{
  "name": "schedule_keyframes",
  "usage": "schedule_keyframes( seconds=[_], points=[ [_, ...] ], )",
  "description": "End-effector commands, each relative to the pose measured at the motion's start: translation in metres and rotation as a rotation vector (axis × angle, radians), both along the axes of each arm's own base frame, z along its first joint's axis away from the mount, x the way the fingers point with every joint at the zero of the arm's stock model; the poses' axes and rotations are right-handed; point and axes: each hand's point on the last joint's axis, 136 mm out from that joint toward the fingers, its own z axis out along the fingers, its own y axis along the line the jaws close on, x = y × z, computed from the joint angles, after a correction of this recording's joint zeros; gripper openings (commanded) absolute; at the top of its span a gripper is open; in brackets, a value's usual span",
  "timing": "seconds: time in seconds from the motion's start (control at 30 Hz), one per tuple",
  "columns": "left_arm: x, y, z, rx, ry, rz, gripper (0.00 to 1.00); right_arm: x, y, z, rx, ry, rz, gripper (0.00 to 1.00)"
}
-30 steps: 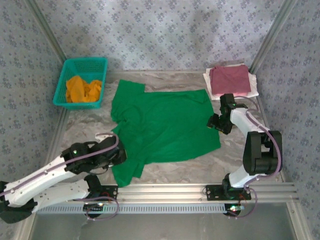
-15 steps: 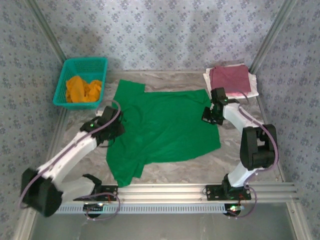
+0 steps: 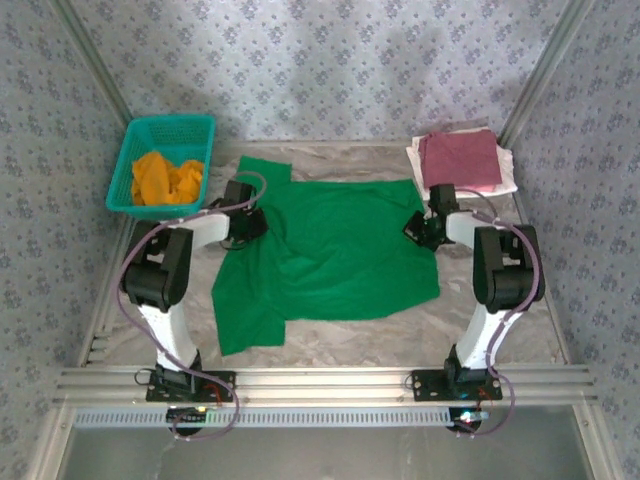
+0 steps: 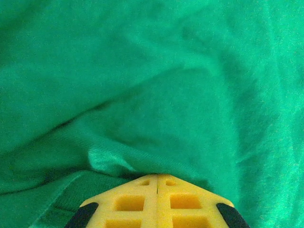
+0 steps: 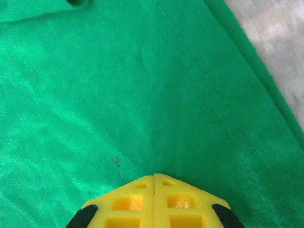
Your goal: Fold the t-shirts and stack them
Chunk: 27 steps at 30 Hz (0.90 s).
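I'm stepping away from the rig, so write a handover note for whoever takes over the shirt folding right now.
Left hand shut, pinching a bunch of the green shirt.
Right hand shut, tips on that shirt near its right edge; grip unclear.
Green shirt lies spread mid-table, unfolded.
Done: maroon shirt folded on white one, far right.
Left: fold green, then orange shirt in basket; stack both.

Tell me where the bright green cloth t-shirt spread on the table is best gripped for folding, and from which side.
Pinch the bright green cloth t-shirt at its stitched hem on the right and its sleeved end on the left, coming straight down: it lies flat on the grey marbled table, so only edges and wrinkles give the jaws cloth.
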Motion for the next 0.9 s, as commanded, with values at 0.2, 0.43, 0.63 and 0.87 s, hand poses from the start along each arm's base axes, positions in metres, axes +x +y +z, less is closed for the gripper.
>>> schedule_keyframes(
  seconds=[0.2, 0.43, 0.63, 0.87],
  points=[
    [-0.059, 0.013, 0.005, 0.039, 0.041, -0.005, 0.13, -0.079, -0.007, -0.004, 0.016, 0.061, -0.099, 0.00],
    [-0.015, 0.009, 0.087, 0.125, -0.118, -0.092, 0.35, -0.042, -0.010, 0.048, -0.038, -0.053, -0.019, 0.02],
    [0.039, -0.008, 0.130, 0.149, -0.211, -0.139, 0.50, -0.002, -0.022, 0.075, -0.048, -0.103, -0.019, 0.26],
    [0.089, -0.038, 0.094, 0.115, -0.131, -0.216, 0.62, 0.046, -0.015, 0.056, 0.050, -0.060, -0.006, 0.53]
  ],
)
